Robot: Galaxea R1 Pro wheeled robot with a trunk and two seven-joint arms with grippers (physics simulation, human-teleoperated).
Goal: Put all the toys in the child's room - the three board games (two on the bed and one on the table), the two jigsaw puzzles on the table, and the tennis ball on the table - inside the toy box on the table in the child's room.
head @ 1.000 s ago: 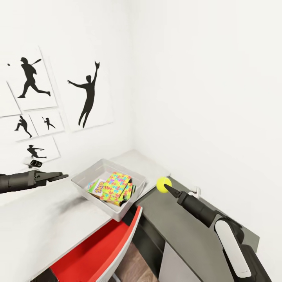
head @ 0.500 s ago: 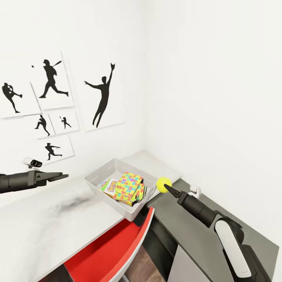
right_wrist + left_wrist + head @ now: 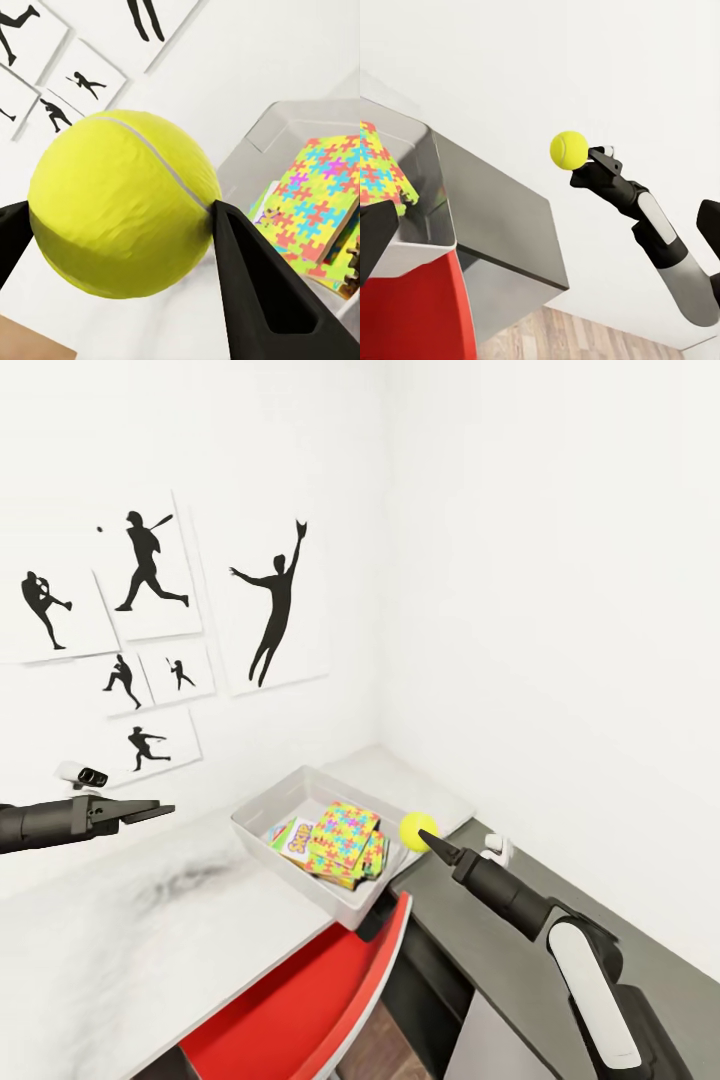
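Layout around the toy box (image 3: 262, 826)
Jigsaw puzzles (image 3: 347, 842) are lying inside it, a board game (image 3: 292, 840) lying beside them; the tennis ball (image 3: 417, 827) is hanging just right of its rim.

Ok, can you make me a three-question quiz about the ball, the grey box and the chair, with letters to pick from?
1. Where is the tennis ball?
A. lying in the toy box
B. between the fingers of the right gripper, in the air near the toy box
C. on the floor

2. What colour is the chair tucked under the table?
A. red
B. blue
C. green

3. What is the left gripper doing?
A. holding a puzzle
B. pressing on the wall
C. holding nothing, above the table

Answers:
1. B: the right wrist view shows the two black fingers pinching the ball, and the head view shows the right gripper up beside the rim of the toy box.
2. A: its seat and back are bright red.
3. C: nothing sits between its fingers, and the jigsaw puzzles lie in the toy box.
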